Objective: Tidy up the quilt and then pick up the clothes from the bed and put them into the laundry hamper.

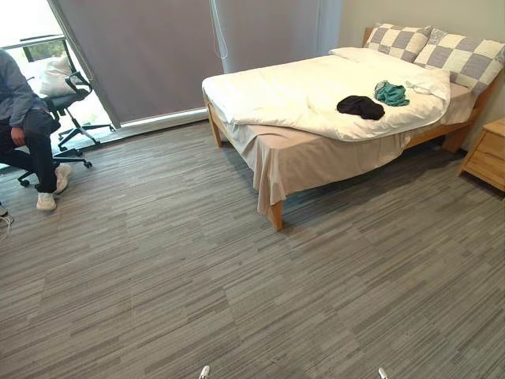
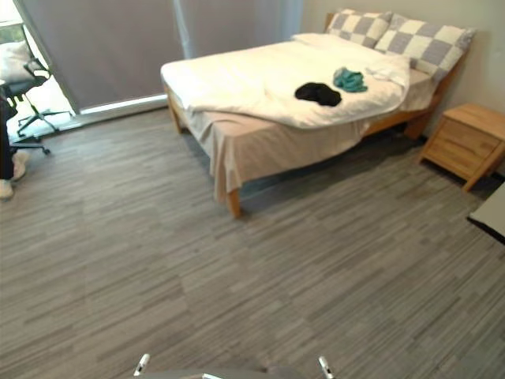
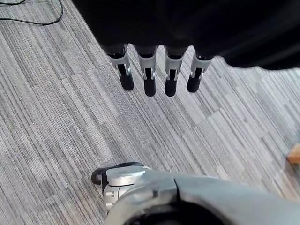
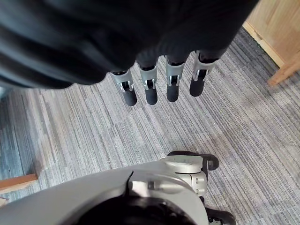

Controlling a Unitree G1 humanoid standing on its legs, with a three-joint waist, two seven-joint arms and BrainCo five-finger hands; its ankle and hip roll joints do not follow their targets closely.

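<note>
Left hand point(image 3: 157, 77): fingers straight and relaxed, holding nothing, hanging over bare grey striped floor point(image 3: 61, 108). Right hand point(image 4: 161, 84): same, fingers loose and extended, nothing in the palm, floor below it and a light wooden piece of furniture point(image 4: 274, 33) off to one side in its wrist view.

Head views: wooden-framed bed point(image 1: 276, 215) sits well apart from the robot, across an open stretch of floor, up against the far wall. White quilt point(image 1: 300, 95) lies spread over most of the mattress, rumpled, one edge hanging unevenly over the near side; a beige sheet point(image 1: 308, 162) drapes below it down toward the floor at the near corner. Two clothes items lie on top of the quilt toward the head end: a black garment point(image 1: 360, 106) bunched up, and a teal garment point(image 1: 391, 94) just beside it, closer to the pillows. Can't tell if they touch. Two grey-and-white checkered pillows point(image 1: 442, 51) lean at the headboard, with only the rumpled white quilt in front of them.

Wooden nightstand point(image 2: 465, 142) stands on the floor at the robot's right of the bed. Grey curtain point(image 1: 181, 55) covers the window behind the bed. Far left: a person point(image 1: 24, 126) seated on a black office chair point(image 1: 75, 103), white shoes on the floor.
</note>
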